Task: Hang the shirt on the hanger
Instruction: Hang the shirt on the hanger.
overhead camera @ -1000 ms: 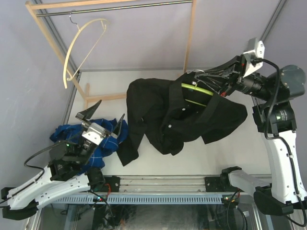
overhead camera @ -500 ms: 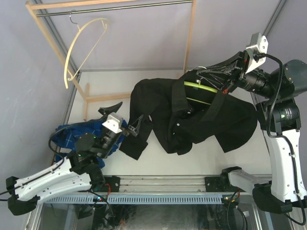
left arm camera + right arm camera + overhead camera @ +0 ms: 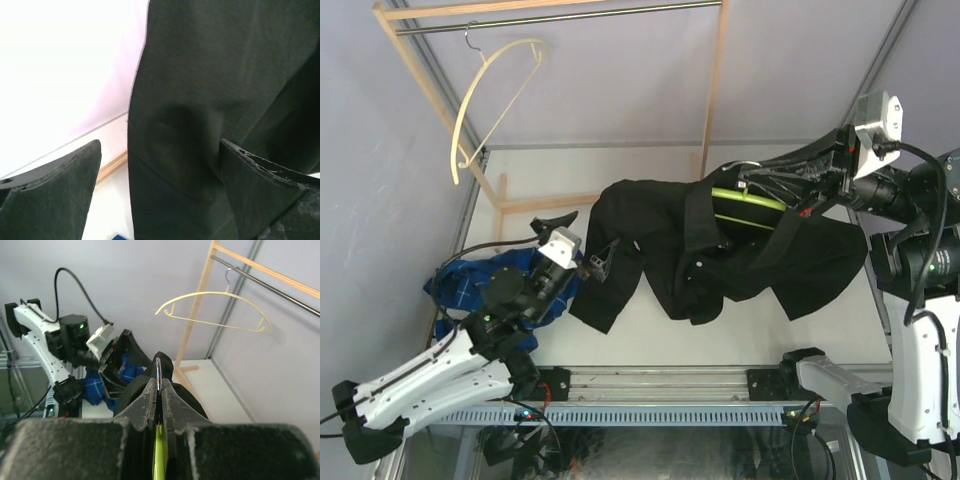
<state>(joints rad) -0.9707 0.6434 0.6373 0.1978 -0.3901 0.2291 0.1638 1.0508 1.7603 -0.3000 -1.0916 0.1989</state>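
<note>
Right gripper (image 3: 748,186): raised at right, reaching left, clamped on hanger (image 3: 752,199) carrying draped shirt (image 3: 660,240).
Left gripper (image 3: 581,240): extended from near left, jaws apart just short of shirt's hanging edge.

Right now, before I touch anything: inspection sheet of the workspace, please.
Surface: white table, bare patch at front right.
Job's things: black shirt draped over the lime-green hanger, held up at the right; one sleeve hangs down on the left.
Clutter: blue plaid shirt crumpled at the table's left edge, partly under the left arm.
Grippers: left claw open, the shirt's sleeve just beyond its fingertips; right claw shut on the hanger's metal hook.
Cables: black cable loops off the left arm, clear of the shirt.
Surroundings: wooden rack with a metal rail behind the table; cream hanger hangs on it.
</note>
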